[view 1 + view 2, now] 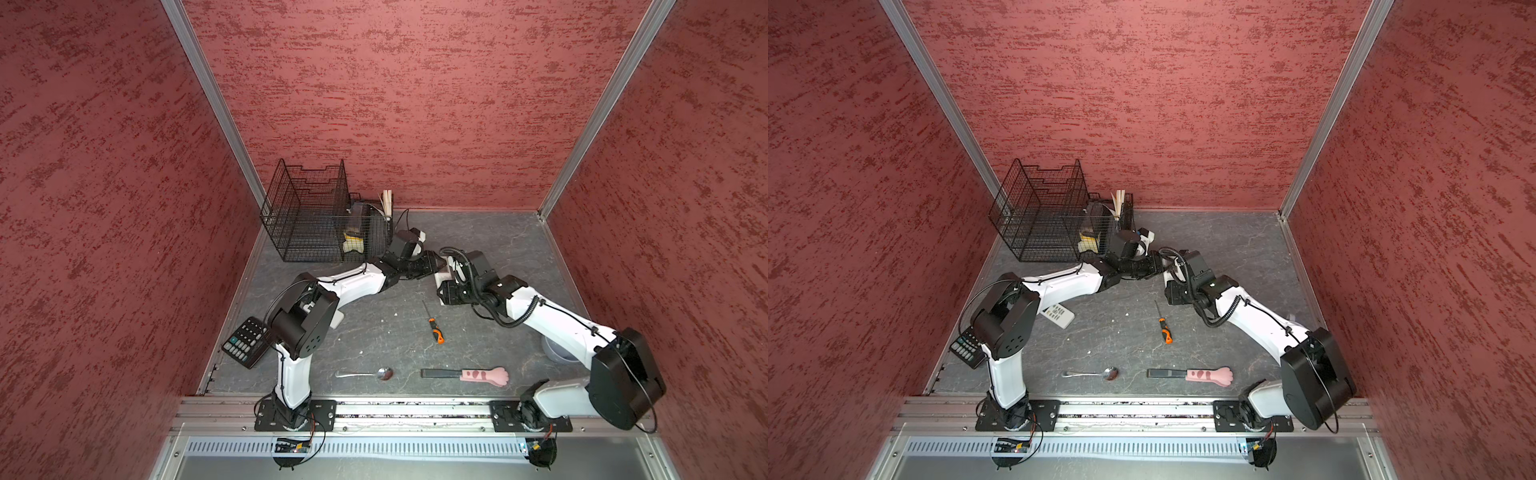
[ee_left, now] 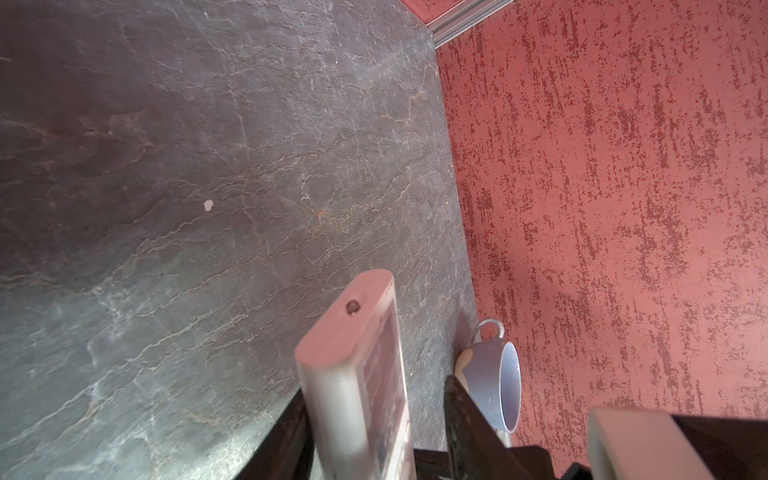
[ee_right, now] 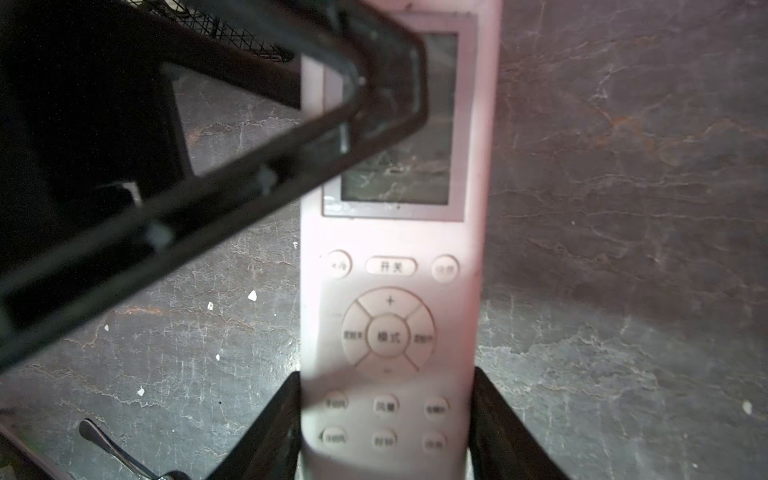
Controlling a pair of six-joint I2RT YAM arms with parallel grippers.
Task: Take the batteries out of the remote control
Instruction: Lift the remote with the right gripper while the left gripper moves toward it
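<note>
The remote control [image 3: 390,291] is white, with a screen and round buttons, and is held above the table at the back middle. My right gripper [image 3: 386,374] is shut on its button end, one finger on each long side. My left gripper [image 2: 374,390] stands open around the screen end [image 2: 353,374]. One jaw lies against the remote's back and a gap shows between the face and the other jaw. In both top views the two grippers meet at the remote [image 1: 441,272] [image 1: 1170,270]. The batteries are hidden.
A second white remote [image 1: 1057,314] lies under my left arm, and a black calculator [image 1: 245,340] lies at the left edge. A screwdriver [image 1: 434,328], a spoon [image 1: 368,374] and a pink paw tool [image 1: 478,376] lie in front. A wire basket [image 1: 316,216] stands at the back left and a cup [image 2: 494,382] by the right wall.
</note>
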